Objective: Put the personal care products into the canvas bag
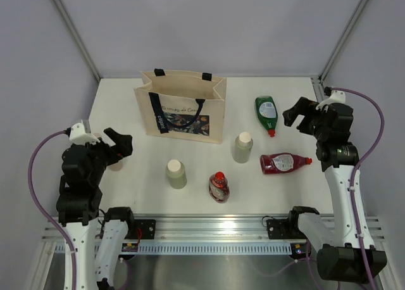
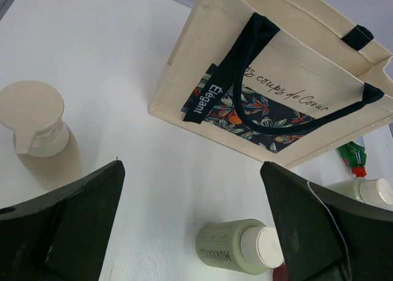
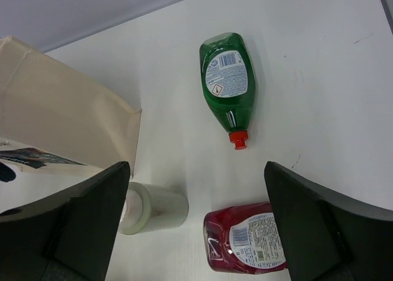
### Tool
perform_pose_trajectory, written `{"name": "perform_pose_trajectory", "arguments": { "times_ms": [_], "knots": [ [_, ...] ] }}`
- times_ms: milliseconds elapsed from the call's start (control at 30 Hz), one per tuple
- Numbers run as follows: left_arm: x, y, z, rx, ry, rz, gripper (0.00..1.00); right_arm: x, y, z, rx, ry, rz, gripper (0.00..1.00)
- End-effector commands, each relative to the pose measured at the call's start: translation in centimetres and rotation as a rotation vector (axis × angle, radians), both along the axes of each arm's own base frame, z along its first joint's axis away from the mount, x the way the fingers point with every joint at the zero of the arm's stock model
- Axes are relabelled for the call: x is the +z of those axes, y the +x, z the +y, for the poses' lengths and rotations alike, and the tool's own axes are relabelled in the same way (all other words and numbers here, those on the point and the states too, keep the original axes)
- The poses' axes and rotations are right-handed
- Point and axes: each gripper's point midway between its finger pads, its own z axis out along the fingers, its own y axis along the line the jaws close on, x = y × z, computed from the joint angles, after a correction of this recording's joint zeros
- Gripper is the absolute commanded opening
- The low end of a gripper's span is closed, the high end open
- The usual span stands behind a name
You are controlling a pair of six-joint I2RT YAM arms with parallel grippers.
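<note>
While canvas bag point(image 1: 183, 106) stood upright, found products outside it: green bottle point(image 1: 266, 113) and lying red bottle point(image 1: 285, 163) to its right; grey-green cylinders point(image 1: 242, 147) and upright red bottle point(image 1: 219, 187) in front; saw left gripper point(image 1: 120, 145) and right gripper point(image 1: 296, 116) flanking bag, jaws wide, empty.

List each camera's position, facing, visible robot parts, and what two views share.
Top external: above and behind, looking down on the white table and beige canvas bag; left arm, right arm show.
Left wrist: faces the bag's printed front; left fingers show.
Right wrist: faces the dark green squeeze bottle; right fingers show.
Shared: both wrists see the bag.
</note>
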Motion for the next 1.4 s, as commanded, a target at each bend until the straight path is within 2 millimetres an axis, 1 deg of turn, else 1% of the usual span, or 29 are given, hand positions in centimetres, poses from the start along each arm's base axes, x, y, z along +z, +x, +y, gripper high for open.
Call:
{"name": "perform_pose_trajectory", "arguments": {
  "times_ms": [0, 33, 100, 133, 167, 233, 267, 333, 433, 533, 600, 667, 700, 767, 800, 833, 900, 933, 967, 1000, 1033, 1100, 1133, 1200, 1233, 1267, 1300, 1333, 1367],
  "knots": [
    [0.8, -1.5, 0.4, 0.055, -0.048, 0.016, 0.99, 2.6, -0.2, 0.8, 0.072, -0.03, -0.096, 1.0],
    [0.5, -1.9, 0.6, 0.076, -0.065, 0.033, 0.99, 2.8, -0.4, 1.8, 0.143, -0.042, -0.103, 0.99],
    [0.4, -2.4, 0.7, 0.093, -0.083, 0.045, 0.99, 2.3, -1.4, 3.4, 0.339, -0.168, -0.108, 0.99],
    [-0.1, -3.0, 1.5, 0.161, -0.097, 0.067, 0.99, 2.4, -3.0, 6.4, 0.567, -0.167, -0.144, 1.0],
    [-0.4, -3.3, 1.9, 0.189, -0.103, 0.08, 0.99, 2.2, -4.5, 7.3, 0.713, -0.253, -0.163, 1.0],
    [-1.3, -4.3, 2.8, 0.261, -0.116, 0.122, 0.99, 2.2, -6.7, 9.2, 0.859, -0.203, -0.164, 1.0],
    [-1.6, -4.6, 3.2, 0.287, -0.12, 0.137, 0.99, 2.1, -7.3, 9.7, 0.939, -0.249, -0.209, 1.0],
    [-2.8, -5.4, 3.7, 0.344, -0.137, 0.207, 0.99, 1.8, -8.6, 10.8, 1.042, -0.227, -0.258, 1.0],
    [-4.6, -6.2, 3.8, 0.378, -0.154, 0.302, 0.99, 1.1, -8.7, 11.2, 1.067, -0.2, -0.267, 1.0],
    [-6.2, -6.3, 3.6, 0.381, -0.152, 0.393, 0.99, 0.3, -8.6, 11.1, 1.064, -0.193, -0.246, 1.0],
    [-7.5, -6.1, 4.0, 0.403, -0.131, 0.434, 0.99, -0.1, -8.5, 11.1, 1.063, -0.2, -0.245, 0.99],
    [-8.0, -5.1, 4.5, 0.417, -0.105, 0.433, 0.99, -0.6, -8.4, 11.0, 1.065, -0.198, -0.236, 0.99],
    [-9.1, -4.5, 5.1, 0.443, -0.077, 0.477, 0.99, -0.7, -8.4, 11.1, 1.066, -0.197, -0.235, 1.0],
    [-9.0, -2.4, 5.8, 0.461, -0.054, 0.451, 0.99, -0.5, -8.5, 11.3, 1.077, -0.196, -0.242, 0.99],
    [-10.0, -1.5, 6.5, 0.469, 0.001, 0.482, 0.99, -0.5, -8.5, 11.3, 1.077, -0.197, -0.243, 0.99],
    [-9.6, 0.1, 7.0, 0.483, 0.017, 0.43, 0.99, -0.5, -8.6, 11.3, 1.078, -0.194, -0.241, 0.99],
    [-10.2, 1.4, 8.0, 0.49, 0.09, 0.411, 0.99, -0.5, -8.8, 11.3, 1.082, -0.2, -0.246, 0.99],
    [-10.8, 2.9, 8.4, 0.492, 0.109, 0.379, 0.99, -0.5, -8.9, 11.3, 1.082, -0.203, -0.245, 0.99],
    [-11.2, 3.5, 8.8, 0.508, 0.125, 0.369, 0.99, -0.5, -8.9, 11.3, 1.084, -0.21, -0.251, 0.99],
    [-10.7, 4.6, 9.0, 0.515, 0.129, 0.326, 0.99, -0.5, -9.0, 11.3, 1.084, -0.211, -0.252, 1.0],
    [-11.4, 5.2, 9.0, 0.504, 0.139, 0.34, 0.99, -0.5, -9.0, 11.3, 1.085, -0.21, -0.253, 0.99],
    [-11.6, 5.9, 9.5, 0.524, 0.161, 0.334, 0.99, -0.6, -9.0, 11.4, 1.089, -0.206, -0.252, 0.99],
    [-12.5, 6.5, 9.8, 0.526, 0.182, 0.341, 0.99, -0.5, -9.1, 11.4, 1.091, -0.204, -0.254, 1.0],
    [-13.1, 6.7, 10.6, 0.544, 0.237, 0.355, 0.99, -0.5, -9.1, 11.4, 1.095, -0.204, -0.257, 1.0],
    [-13.1, 7.3, 10.8, 0.546, 0.249, 0.339, 0.99, -0.6, -9.2, 11.5, 1.096, -0.202, -0.257, 0.99],
    [-14.2, 7.4, 10.9, 0.545, 0.266, 0.36, 0.99, -0.6, -9.2, 11.5, 1.096, -0.201, -0.256, 1.0],
    [-14.7, 7.4, 11.2, 0.553, 0.287, 0.368, 0.99, -0.5, -9.2, 11.5, 1.097, -0.203, -0.258, 1.0],
    [-14.6, 8.0, 11.4, 0.562, 0.287, 0.341, 0.99, -0.4, -9.1, 11.5, 1.098, -0.203, -0.262, 0.99],
    [-15.5, 8.1, 11.5, 0.563, 0.291, 0.358, 0.99, -0.5, -9.1, 11.5, 1.099, -0.201, -0.258, 0.99]
  ]
}}
